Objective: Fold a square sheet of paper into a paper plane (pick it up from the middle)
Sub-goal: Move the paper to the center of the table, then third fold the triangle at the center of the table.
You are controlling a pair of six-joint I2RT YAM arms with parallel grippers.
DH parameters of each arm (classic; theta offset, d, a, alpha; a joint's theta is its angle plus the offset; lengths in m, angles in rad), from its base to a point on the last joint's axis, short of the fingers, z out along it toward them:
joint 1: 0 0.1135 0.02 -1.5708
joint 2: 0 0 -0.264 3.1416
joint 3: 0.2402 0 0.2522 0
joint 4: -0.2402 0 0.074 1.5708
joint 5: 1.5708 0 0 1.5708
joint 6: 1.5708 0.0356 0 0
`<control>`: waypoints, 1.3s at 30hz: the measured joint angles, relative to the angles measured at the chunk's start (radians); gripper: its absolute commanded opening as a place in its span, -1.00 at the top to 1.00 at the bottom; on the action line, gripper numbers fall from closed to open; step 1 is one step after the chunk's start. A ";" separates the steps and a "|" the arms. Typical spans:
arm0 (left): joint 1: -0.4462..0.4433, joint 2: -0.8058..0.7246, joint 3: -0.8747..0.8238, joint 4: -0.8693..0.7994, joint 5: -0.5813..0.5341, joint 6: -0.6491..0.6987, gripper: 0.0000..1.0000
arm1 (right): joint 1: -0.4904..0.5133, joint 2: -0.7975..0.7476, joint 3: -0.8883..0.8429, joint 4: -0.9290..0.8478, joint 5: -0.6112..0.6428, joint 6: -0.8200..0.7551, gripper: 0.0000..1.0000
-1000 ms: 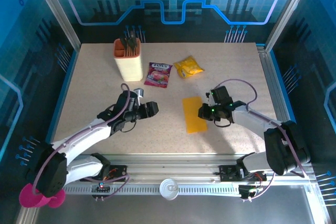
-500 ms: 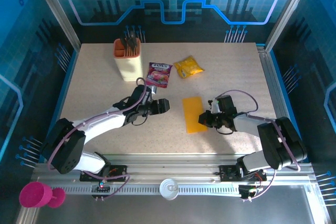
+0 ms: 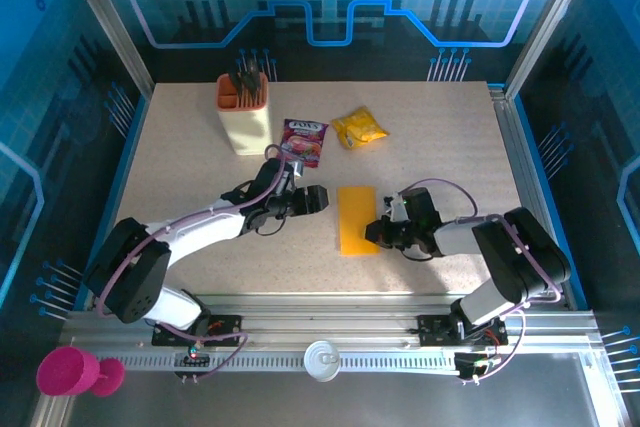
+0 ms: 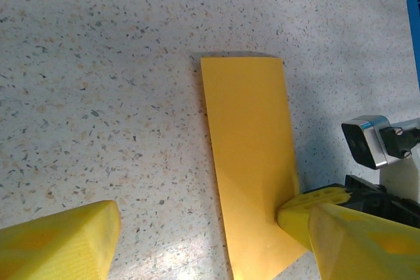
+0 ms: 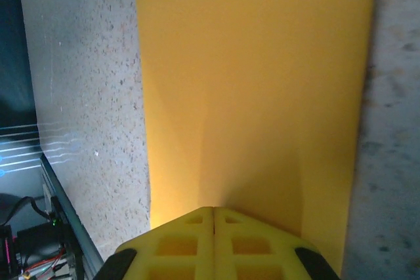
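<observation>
The square sheet of paper (image 3: 358,217) lies flat on the speckled table, creased into a narrow orange-yellow strip (image 4: 249,149). My right gripper (image 3: 373,231) is shut, and its joined tips (image 5: 214,218) press down on the strip's right edge near its near end. The paper (image 5: 256,77) looks slightly dented around them. I cannot tell whether any paper is pinched between the jaws. My left gripper (image 3: 318,199) stands open just left of the strip. Both of its fingers (image 4: 59,240) hang over bare table.
A beige holder (image 3: 246,112) with an orange top stands at the back left. A purple printed packet (image 3: 302,140) and a crinkled yellow snack packet (image 3: 360,127) lie behind the paper. The table's metal rail (image 3: 330,302) runs along the near edge.
My left gripper has moved right, up to the strip's left edge. The right gripper has slid left with the strip, which has shifted left and straightened.
</observation>
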 measured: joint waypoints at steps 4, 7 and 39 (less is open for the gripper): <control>0.000 0.025 0.014 0.001 0.016 -0.004 -0.54 | 0.003 -0.067 0.080 -0.102 0.016 -0.013 0.99; -0.005 0.042 0.019 0.008 0.023 -0.007 -0.54 | 0.003 -0.117 0.143 -0.167 0.031 -0.042 0.99; -0.103 0.282 0.171 -0.006 0.053 0.003 -0.57 | -0.102 0.143 0.098 0.010 -0.085 -0.093 1.00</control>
